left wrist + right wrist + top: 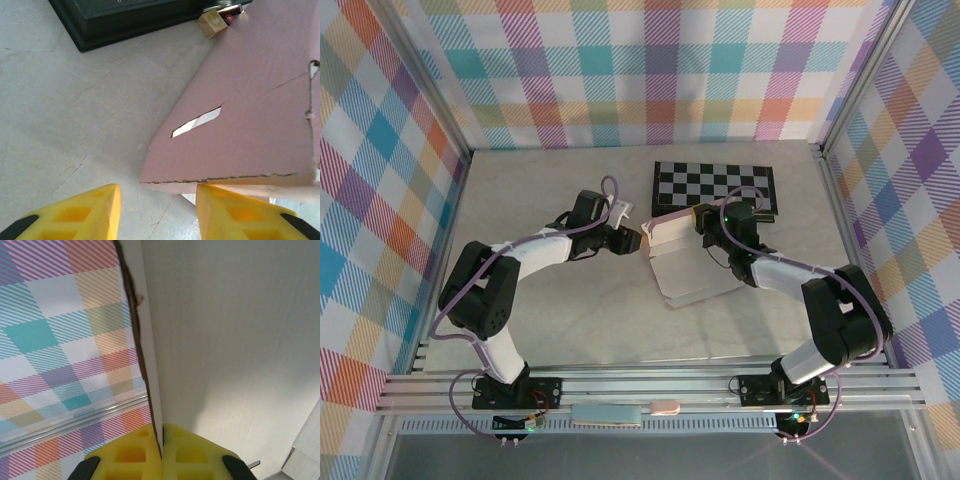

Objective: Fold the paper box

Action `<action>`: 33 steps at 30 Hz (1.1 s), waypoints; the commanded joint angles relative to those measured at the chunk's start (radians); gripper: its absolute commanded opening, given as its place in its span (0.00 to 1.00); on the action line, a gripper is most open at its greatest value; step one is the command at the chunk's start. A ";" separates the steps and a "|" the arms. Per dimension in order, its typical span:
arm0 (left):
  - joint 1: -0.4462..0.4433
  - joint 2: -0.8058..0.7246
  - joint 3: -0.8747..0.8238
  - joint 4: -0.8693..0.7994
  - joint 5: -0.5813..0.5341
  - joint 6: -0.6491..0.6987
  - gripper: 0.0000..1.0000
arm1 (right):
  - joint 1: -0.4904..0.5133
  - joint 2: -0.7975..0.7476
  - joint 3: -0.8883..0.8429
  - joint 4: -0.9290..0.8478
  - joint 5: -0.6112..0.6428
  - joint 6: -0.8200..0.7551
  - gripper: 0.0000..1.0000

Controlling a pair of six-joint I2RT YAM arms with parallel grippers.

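Plaid walls close round a pale surface where the paper box lies right of centre, just in front of the chequered board, with its left edge running from far to near. At the box's far side the right pincer is pinched tight on the thin edge of a raised panel, while the left pincer stands wide just beside the box's far left corner, whose rough edge sits just beyond one fingertip. By my judgement the left arm is nearer that free corner and need only ease rightwards to take it.
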State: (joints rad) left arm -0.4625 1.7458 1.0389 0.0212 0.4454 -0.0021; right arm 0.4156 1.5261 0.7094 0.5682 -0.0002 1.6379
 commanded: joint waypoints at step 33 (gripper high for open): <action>0.135 -0.313 -0.215 0.001 -0.194 -0.059 0.44 | 0.223 0.181 0.315 -0.368 0.238 0.140 0.00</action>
State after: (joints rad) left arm -0.3466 1.4532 0.8211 0.0254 0.2237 -0.0742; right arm 0.6483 1.6680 0.9993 0.2493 0.2417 1.7882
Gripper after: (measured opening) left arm 0.445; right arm 0.042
